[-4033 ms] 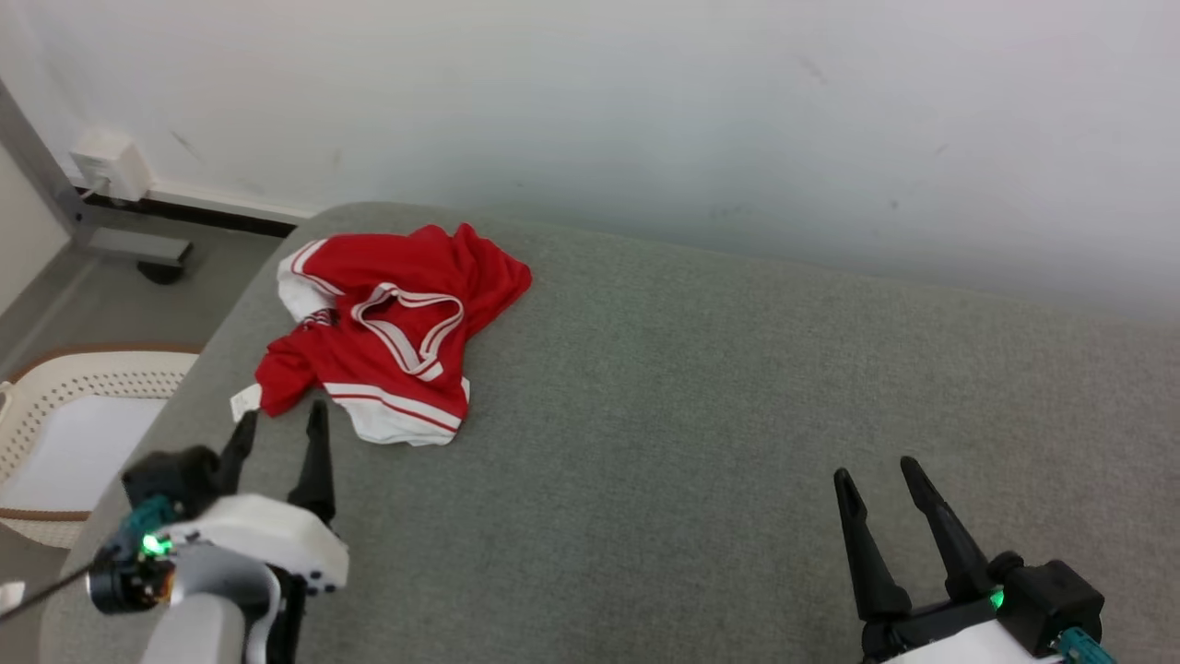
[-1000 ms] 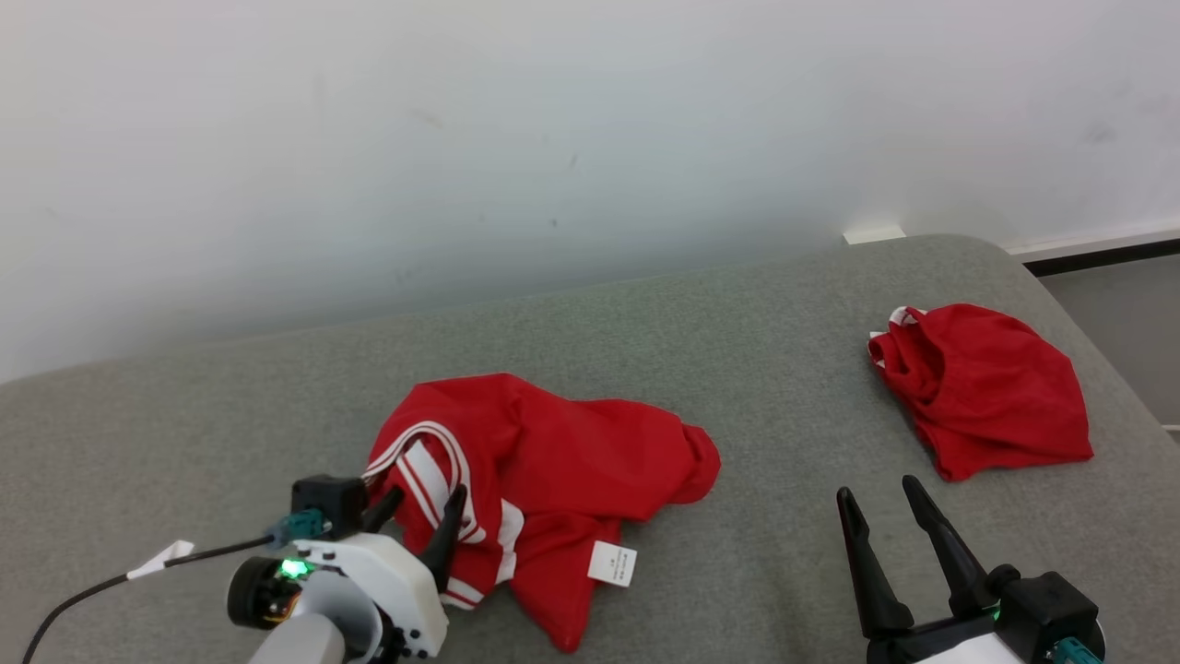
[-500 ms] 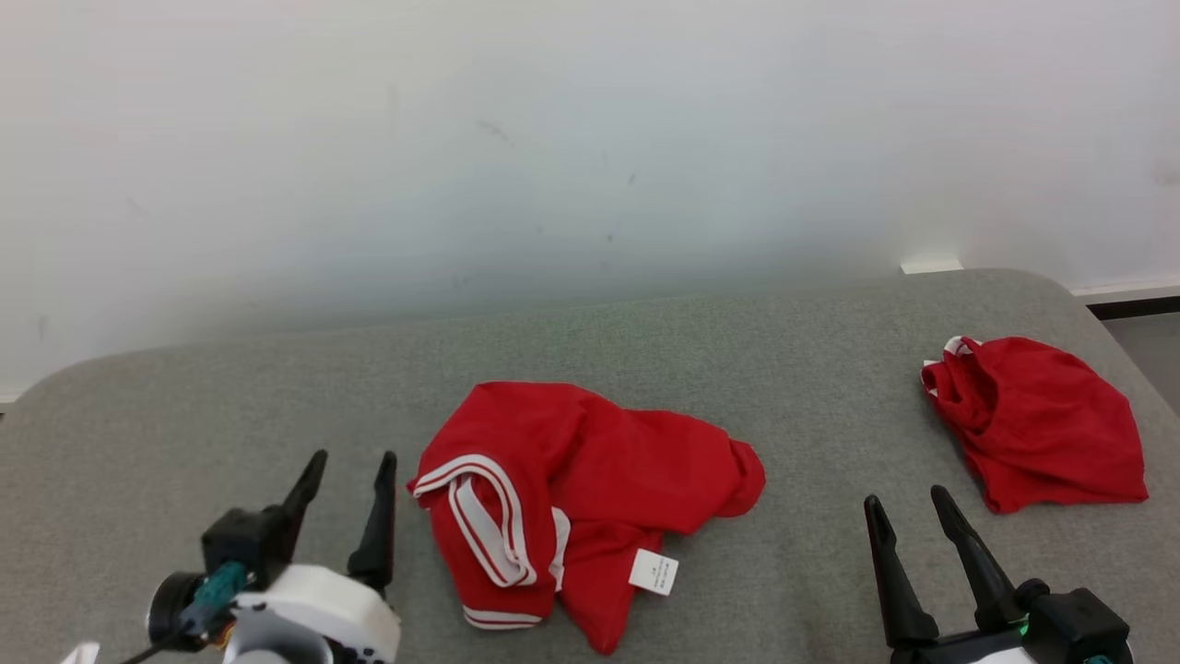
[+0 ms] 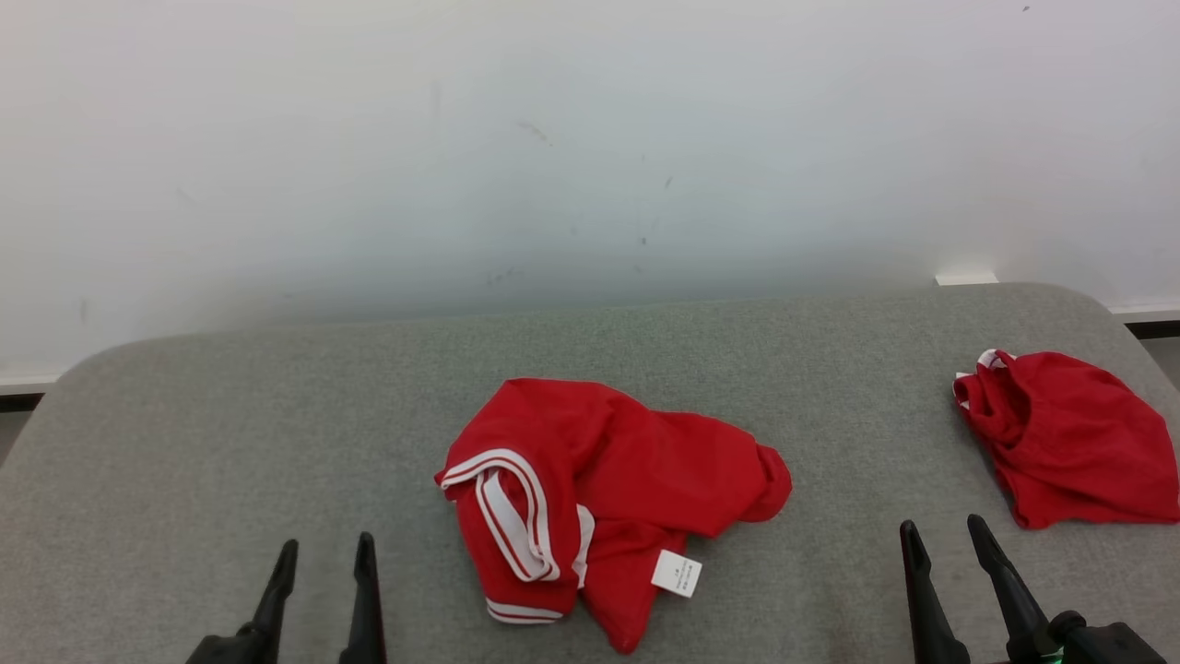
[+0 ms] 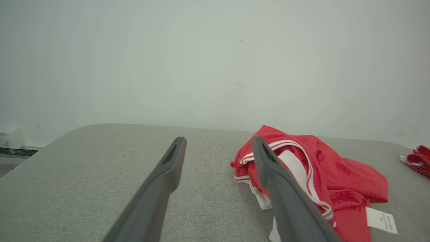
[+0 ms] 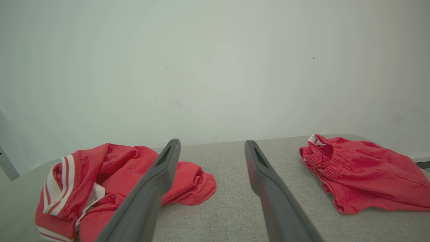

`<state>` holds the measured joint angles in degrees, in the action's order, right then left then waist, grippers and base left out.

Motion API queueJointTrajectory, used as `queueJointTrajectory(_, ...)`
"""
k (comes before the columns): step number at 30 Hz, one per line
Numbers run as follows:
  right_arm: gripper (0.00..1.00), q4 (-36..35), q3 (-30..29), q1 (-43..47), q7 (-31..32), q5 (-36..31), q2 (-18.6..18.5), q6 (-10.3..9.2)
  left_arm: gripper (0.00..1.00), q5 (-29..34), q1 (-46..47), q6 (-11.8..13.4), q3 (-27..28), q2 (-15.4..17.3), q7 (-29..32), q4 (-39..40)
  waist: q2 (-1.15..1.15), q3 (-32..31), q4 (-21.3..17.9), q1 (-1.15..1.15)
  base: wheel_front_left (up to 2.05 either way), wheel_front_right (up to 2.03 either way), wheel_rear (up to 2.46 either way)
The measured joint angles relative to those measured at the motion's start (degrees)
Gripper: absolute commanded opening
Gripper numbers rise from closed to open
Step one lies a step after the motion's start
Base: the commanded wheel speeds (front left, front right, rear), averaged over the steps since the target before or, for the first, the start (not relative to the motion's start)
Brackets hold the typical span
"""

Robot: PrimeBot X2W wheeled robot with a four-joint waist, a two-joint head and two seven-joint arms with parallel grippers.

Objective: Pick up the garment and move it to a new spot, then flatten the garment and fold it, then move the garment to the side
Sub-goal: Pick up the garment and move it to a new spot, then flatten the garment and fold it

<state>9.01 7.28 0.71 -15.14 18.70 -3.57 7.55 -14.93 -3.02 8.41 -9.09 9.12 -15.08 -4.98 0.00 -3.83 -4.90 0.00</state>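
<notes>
Soft red cloth garment (image 4: 608, 498) on matt woven couch (image 4: 230, 443).

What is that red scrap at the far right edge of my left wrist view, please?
Observer: A second red garment, seemingly shorts with a gathered waistband, lying apart from the red jersey.
Operator: Thank you. Where is the right gripper?
Observer: The right gripper is open and empty, pointing at bare grey cushion between the two garments.
Operator: Does the left gripper touch the jersey?
Observer: No; the left gripper stands clear, to the jersey's left.
</notes>
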Motion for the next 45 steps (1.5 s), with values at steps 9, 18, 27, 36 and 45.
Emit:
queueJointTrajectory(9, 1.0, 0.0, 0.7, -0.1, 0.0, -0.2, -0.1, 0.0, 1.0, 3.6, -0.7, -3.1, 3.0, -2.9, 0.0, 1.1, 0.0, 0.4, 0.0, 0.0, 0.0, 0.0, 0.0)
queueJointTrajectory(18, 1.0, 0.4, 1.3, -0.3, 0.0, -0.1, 0.0, 0.0, 1.0, 4.9, -0.7, -5.2, 5.0, -4.6, 0.0, 0.4, 0.0, -0.4, -0.1, 0.0, 0.0, 0.0, 0.0)
queueJointTrajectory(27, 1.0, 8.4, 14.2, -1.5, 3.3, 7.8, -0.9, 0.0, 1.0, 6.2, 0.3, -7.4, 4.8, -5.4, 0.0, -0.7, 0.0, -0.6, 2.4, 0.0, 0.0, 0.0, 0.0)
queueJointTrajectory(36, 1.0, 20.9, 24.6, -8.7, 8.2, 13.8, -1.4, 0.0, 1.0, 6.3, 3.1, -8.2, 3.7, -6.1, -0.1, -1.8, 0.0, 0.4, 9.5, 0.0, 0.0, 0.0, 0.0)
queueJointTrajectory(45, 1.0, 31.5, 26.5, -13.1, 5.9, 18.1, 0.3, 0.0, 1.0, 6.3, 3.3, -8.5, 3.3, -6.3, 0.0, -2.3, 0.0, 0.9, 14.9, 0.0, 0.0, 0.0, 0.0)
